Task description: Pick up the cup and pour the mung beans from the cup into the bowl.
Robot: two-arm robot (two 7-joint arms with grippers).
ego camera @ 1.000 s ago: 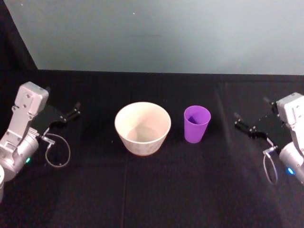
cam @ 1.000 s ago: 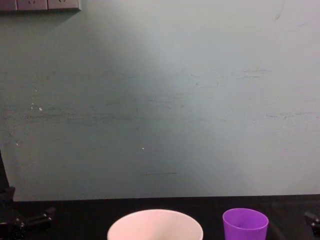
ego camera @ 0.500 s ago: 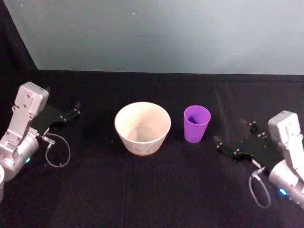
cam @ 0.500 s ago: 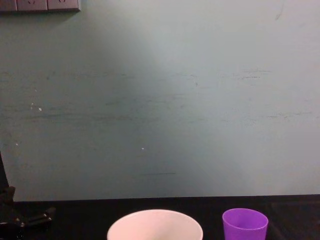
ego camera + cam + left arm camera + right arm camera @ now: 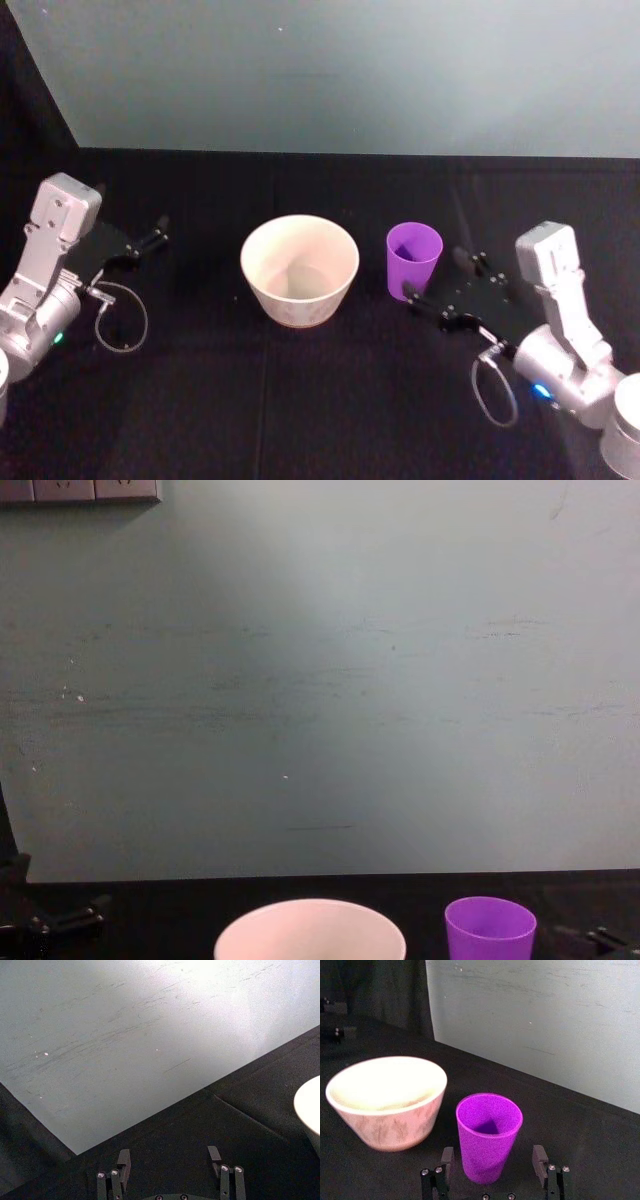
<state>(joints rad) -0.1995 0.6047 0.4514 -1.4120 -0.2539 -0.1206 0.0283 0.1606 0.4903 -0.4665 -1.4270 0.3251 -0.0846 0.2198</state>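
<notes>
Right pincer (image 5: 436, 276) wide open, empty, 1 finger either side of cup (image 5: 414, 260) beside bowl (image 5: 300, 270); left pincer (image 5: 169, 1151) open, far left.

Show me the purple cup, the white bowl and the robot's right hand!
the cup (image 5: 487, 1157): right wrist view, on its front outer wall.
the bowl (image 5: 300, 292): head view, on its outer wall.
the right hand (image 5: 435, 273): head view, midway between its open fingertips.
</notes>
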